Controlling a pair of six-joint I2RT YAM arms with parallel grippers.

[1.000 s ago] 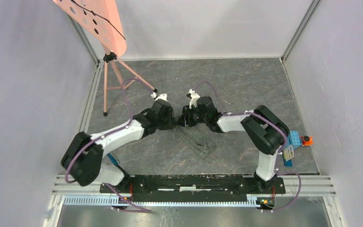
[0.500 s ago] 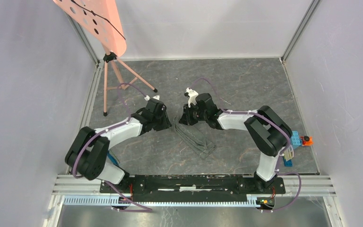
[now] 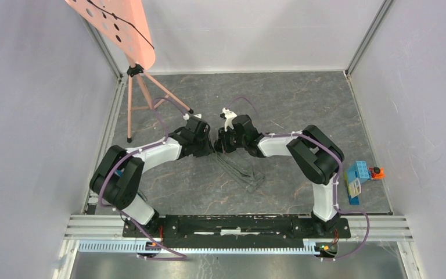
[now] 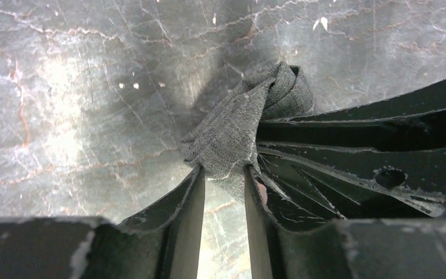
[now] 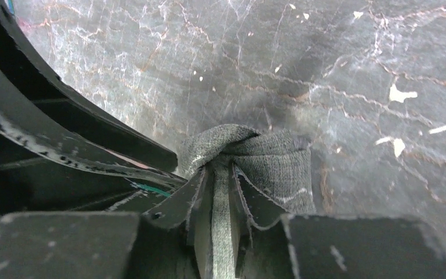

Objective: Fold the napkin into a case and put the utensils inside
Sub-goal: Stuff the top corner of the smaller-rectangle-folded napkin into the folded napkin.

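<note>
A: Napkin location?
B: Narrow folded strip at the tabletop centre, with its far end bunched.
A: Grip status?
B: Right fingers pinch that end; left fingers are open at it.

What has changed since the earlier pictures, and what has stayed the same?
The left claw and right claw moved closer together and the right one closed on the far end of the napkin; the right arm shifted left, the left elbow swung inward. The napkin's near end, the pink tripod and the blue block stayed put.
</note>
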